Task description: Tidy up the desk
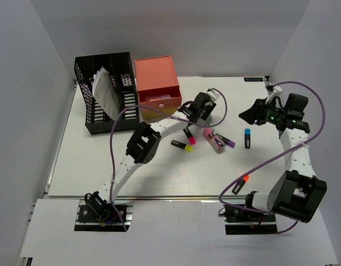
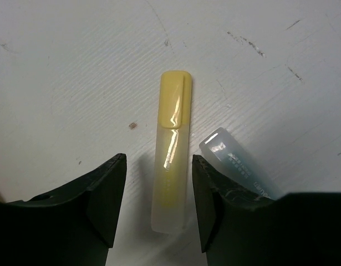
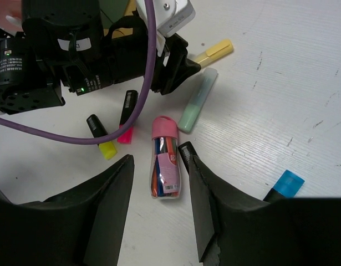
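The left near part of the counter (image 1: 81, 172) is bare and wide, so a tool can pass there freely. At the far left, the black mesh rack (image 1: 106, 91) and the coral drawer unit (image 1: 156, 83) stand side by side and close that edge. The left arm (image 1: 142, 144) lies diagonally over the middle. To the right of it, two short markers (image 1: 181, 146) and a pink-capped tube (image 1: 213, 138) crowd the centre. A yellow highlighter (image 2: 173, 138) lies between the spread fingers of the left tool (image 2: 157, 177), and a pale highlighter (image 2: 237, 169) lies just beside one finger. A purple cable (image 1: 259, 163) loops over the right near part.
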Motion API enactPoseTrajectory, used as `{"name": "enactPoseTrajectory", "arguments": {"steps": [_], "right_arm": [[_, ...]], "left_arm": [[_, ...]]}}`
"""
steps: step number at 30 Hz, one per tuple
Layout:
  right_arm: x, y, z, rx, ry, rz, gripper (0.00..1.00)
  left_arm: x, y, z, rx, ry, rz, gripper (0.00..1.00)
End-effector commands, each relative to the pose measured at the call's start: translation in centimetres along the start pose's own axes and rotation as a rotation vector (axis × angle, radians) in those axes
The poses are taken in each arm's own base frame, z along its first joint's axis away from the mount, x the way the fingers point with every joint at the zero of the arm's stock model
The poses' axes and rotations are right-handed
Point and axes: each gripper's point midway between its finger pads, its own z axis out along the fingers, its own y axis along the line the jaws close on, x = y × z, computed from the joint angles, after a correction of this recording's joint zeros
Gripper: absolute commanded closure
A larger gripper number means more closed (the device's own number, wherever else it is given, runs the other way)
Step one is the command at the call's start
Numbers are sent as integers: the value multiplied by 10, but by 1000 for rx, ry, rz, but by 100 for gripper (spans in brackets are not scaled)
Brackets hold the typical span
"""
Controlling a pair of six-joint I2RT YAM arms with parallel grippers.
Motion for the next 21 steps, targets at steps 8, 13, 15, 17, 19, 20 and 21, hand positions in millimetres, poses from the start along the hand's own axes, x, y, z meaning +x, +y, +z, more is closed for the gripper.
{"name": "enactPoseTrajectory", "arguments": {"steps": [8, 13, 15, 17, 19, 20, 21], "right_arm": [[-11, 6, -6, -18, -45, -40, 50], [-11, 5, -7, -19, -47, -39, 50], [-11, 5, -7, -17, -48, -38, 50], [-12, 6, -8, -17, -52, -39, 51], [-13, 7, -9, -20, -59, -44, 51], [-13, 8, -10, -22, -61, -42, 51], [-13, 8, -10, -23, -64, -44, 51]], "left_arm": [[3, -11, 4, 36, 6, -7, 41], [12, -11, 5, 36, 30, -1, 44], [19, -13, 5, 38, 51, -7, 46], [26, -15, 5, 47, 68, -9, 47], [38, -19, 4, 62, 100, -16, 47], [42, -20, 4, 65, 112, -19, 47], [47, -16, 4, 63, 128, -32, 47]]}}
